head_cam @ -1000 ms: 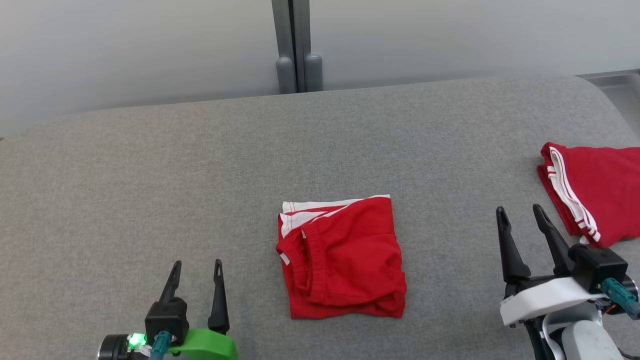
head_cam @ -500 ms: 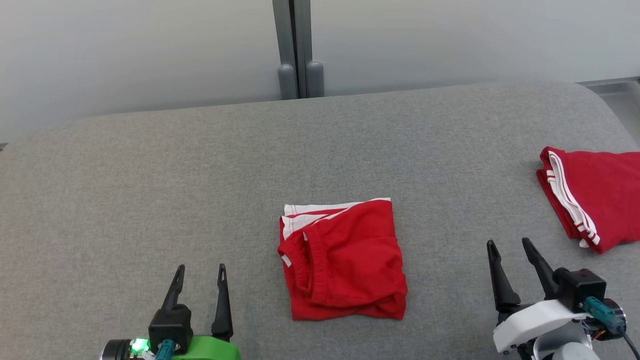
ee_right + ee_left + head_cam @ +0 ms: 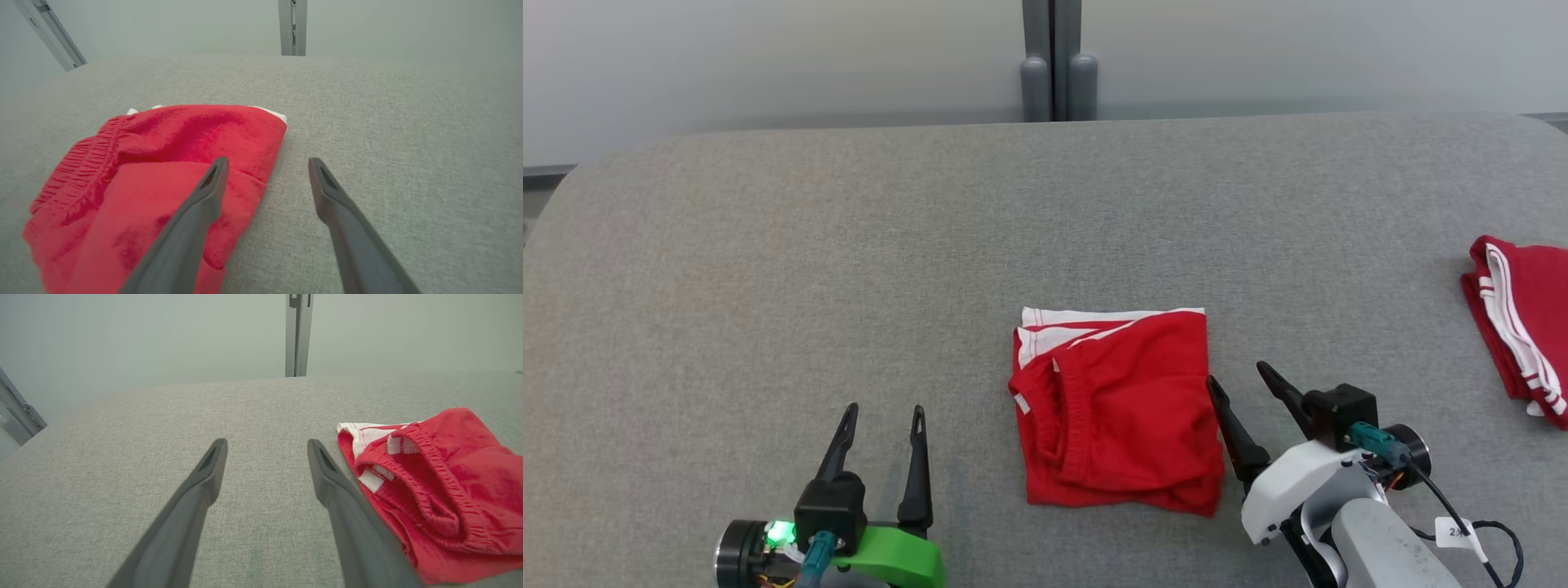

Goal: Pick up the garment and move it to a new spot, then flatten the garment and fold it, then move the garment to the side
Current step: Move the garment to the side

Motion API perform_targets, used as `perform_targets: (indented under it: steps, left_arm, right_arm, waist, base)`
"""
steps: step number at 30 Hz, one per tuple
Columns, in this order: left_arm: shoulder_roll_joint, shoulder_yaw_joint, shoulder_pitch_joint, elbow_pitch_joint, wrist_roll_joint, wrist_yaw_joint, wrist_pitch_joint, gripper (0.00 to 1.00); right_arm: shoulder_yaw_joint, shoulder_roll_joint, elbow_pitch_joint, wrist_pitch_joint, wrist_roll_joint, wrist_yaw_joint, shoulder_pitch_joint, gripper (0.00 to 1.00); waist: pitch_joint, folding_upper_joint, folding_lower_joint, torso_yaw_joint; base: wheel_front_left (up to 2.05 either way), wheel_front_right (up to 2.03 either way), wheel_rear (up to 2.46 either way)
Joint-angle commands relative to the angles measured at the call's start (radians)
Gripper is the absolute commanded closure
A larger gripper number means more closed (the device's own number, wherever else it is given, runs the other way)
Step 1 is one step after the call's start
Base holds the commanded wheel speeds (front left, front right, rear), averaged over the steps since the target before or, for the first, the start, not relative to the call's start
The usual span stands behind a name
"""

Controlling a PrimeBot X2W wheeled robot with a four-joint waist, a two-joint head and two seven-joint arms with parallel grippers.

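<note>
Right gripper (image 3: 1237, 374) angled left, jaws apart, empty, just right of garment (image 3: 1123, 408). Left gripper (image 3: 885, 408) jaws apart, empty, garment off its right. Garment red, folded, white-trimmed.

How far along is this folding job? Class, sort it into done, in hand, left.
Done: the red garment lies folded square on the grey surface. In hand: the open right gripper sits at its right edge; the open left gripper hovers apart. Left: grasping it and moving it aside, not yet begun.

White tag (image 3: 1456, 532) beside right arm (image 3: 1380, 549): marking starts "2", rest unreadable.
</note>
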Motion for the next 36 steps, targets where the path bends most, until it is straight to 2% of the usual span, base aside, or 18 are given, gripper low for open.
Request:
perform_targets:
  steps: [1,7,8,9,10,11,15,20,25,36]
  left_arm:
    - [0.004,-0.008,-0.020,0.003,-0.007,0.004,-0.002,0.00]
    - [0.004,-0.032,-0.031,0.008,-0.022,0.011,-0.002,0.00]
    - [0.004,-0.033,-0.031,0.010,-0.025,0.013,-0.002,0.00]
    - [0.004,-0.033,-0.030,0.013,-0.026,0.014,-0.002,0.00]
    - [0.004,-0.030,-0.030,0.013,-0.026,0.015,-0.002,0.00]
    - [0.004,-0.028,-0.030,0.012,-0.023,0.013,-0.002,0.00]
    - [0.004,-0.020,-0.035,0.007,-0.013,0.006,-0.002,0.00]
    - [0.004,-0.026,-0.047,-0.002,-0.007,-0.004,-0.002,0.00]
    - [0.004,-0.051,-0.065,-0.011,-0.008,-0.019,-0.002,0.00]
    - [0.005,-0.126,-0.115,0.003,-0.001,-0.051,-0.002,0.00]
  right_arm:
    - [0.009,-0.006,0.036,-0.001,0.006,-0.002,-0.018,0.00]
    - [0.041,-0.005,0.196,-0.002,0.047,-0.002,-0.071,0.00]
    - [0.049,-0.006,0.217,-0.001,0.054,-0.002,-0.075,0.18]
    - [0.056,-0.006,0.233,0.000,0.061,-0.002,-0.075,0.59]
    - [0.067,-0.006,0.248,0.001,0.068,-0.002,-0.076,0.93]
    - [0.070,-0.005,0.259,0.001,0.071,-0.002,-0.079,1.00]
    - [0.046,-0.009,0.267,0.003,0.060,-0.002,-0.097,1.00]
    - [-0.013,-0.008,0.231,-0.001,0.040,-0.003,-0.095,1.00]
    - [-0.042,-0.007,0.203,-0.001,0.032,-0.002,-0.074,1.00]
    - [-0.038,-0.005,0.163,-0.001,0.046,-0.002,-0.047,1.00]
  waist:
    - [0.031,0.0000,0.0000,0.043]
    - [0.052,0.0000,0.0000,0.076]
    - [0.054,0.0000,0.0000,0.077]
    - [0.056,0.0000,0.0000,0.075]
    - [0.057,0.0000,0.0000,0.071]
    - [0.059,0.0000,0.0000,0.066]
    - [0.060,0.0000,0.0000,0.029]
    - [0.057,0.0000,0.0000,-0.050]
    - [0.055,0.0000,0.0000,-0.167]
    - [0.078,0.0000,0.0000,-0.447]
  base:
    - [0.00,0.00,0.00]
    - [0.00,0.00,0.00]
    - [0.00,0.00,0.00]
    - [0.00,0.00,0.00]
    - [0.00,0.00,0.00]
    - [0.00,0.00,0.00]
    - [0.00,0.00,0.00]
    - [0.00,0.00,0.00]
    - [0.00,0.00,0.00]
    - [0.00,0.00,0.00]
